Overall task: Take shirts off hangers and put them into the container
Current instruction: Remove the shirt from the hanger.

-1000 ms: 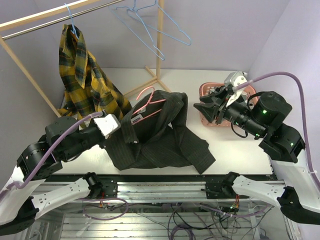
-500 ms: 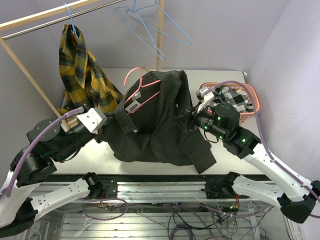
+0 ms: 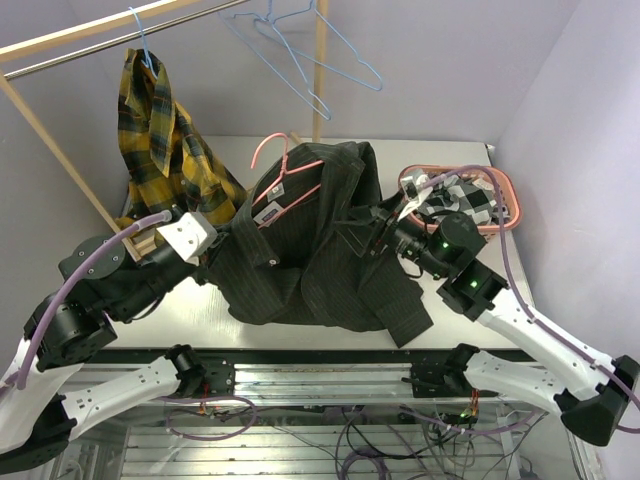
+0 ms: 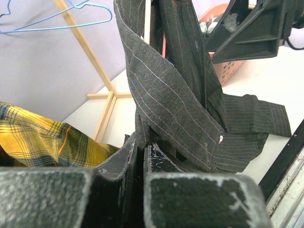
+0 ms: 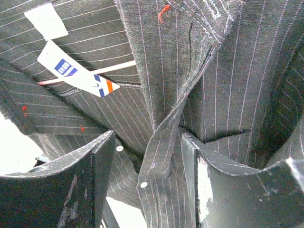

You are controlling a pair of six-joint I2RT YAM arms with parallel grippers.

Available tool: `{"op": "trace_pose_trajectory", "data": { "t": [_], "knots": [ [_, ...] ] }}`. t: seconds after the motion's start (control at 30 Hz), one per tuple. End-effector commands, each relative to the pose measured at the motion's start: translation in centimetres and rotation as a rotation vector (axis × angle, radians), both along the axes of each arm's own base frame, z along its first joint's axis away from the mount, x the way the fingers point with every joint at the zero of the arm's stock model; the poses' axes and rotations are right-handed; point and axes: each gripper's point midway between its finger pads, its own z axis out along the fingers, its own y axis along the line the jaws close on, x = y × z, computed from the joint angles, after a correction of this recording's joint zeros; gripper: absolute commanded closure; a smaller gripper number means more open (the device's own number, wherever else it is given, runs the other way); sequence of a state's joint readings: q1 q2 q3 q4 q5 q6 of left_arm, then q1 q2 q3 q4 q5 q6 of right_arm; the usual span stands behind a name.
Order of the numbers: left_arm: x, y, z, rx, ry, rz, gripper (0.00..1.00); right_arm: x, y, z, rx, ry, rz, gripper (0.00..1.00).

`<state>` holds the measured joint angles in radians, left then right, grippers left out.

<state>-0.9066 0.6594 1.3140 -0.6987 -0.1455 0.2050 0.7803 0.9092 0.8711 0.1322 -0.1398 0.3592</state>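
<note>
Right wrist view: pinstriped shirt (image 5: 199,61) on pink hanger (image 3: 283,176). Tag (image 5: 76,75): white, blue block, orange stripe, print unreadable. Right gripper (image 5: 148,138) parted around button placket. Left gripper (image 4: 144,147) clenched on shirt fabric.

White table (image 3: 405,160): pinstriped shirt (image 3: 310,255), pink basket (image 3: 511,203)

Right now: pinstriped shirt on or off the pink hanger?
On. The pink hanger sits inside the pinstriped shirt, arms under the collar, hook poking out above.
</note>
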Motion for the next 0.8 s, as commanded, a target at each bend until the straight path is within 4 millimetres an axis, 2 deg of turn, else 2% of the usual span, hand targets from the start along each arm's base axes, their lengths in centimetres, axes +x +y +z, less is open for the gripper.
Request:
{"op": "trace_pose_trajectory", "data": {
  "t": [0.0,0.27,0.43,0.47,0.53,0.6,0.73,0.77],
  "knots": [
    [-0.2,-0.1,4.1,-0.123,-0.077,-0.013,0.93,1.1,1.3,-0.3,0.019,-0.004,0.006,0.44],
    [-0.4,-0.2,4.5,-0.132,-0.076,-0.019,0.93,3.0,3.0,-2.8,-0.018,0.030,-0.013,0.47],
    [-0.4,-0.3,4.4,-0.134,-0.068,-0.020,0.93,3.5,4.0,-3.5,-0.019,0.037,-0.009,0.50],
    [-0.3,-0.3,4.3,-0.134,-0.066,-0.019,0.93,3.7,4.3,-3.6,-0.024,0.038,-0.008,0.53],
    [-0.3,-0.4,4.0,-0.130,-0.057,-0.021,0.93,4.2,4.6,-3.6,-0.033,0.040,-0.028,0.72],
    [-0.1,-0.4,3.4,-0.117,-0.045,-0.014,0.93,5.3,3.9,-3.5,-0.053,0.054,-0.099,0.98],
    [-0.1,0.2,1.6,-0.070,-0.003,0.013,0.93,7.4,-0.2,-3.8,-0.137,0.103,-0.340,1.00],
    [-0.1,0.6,1.0,-0.056,0.011,0.027,0.93,7.8,-1.4,-3.2,-0.158,0.104,-0.403,1.00]
  ]
}}
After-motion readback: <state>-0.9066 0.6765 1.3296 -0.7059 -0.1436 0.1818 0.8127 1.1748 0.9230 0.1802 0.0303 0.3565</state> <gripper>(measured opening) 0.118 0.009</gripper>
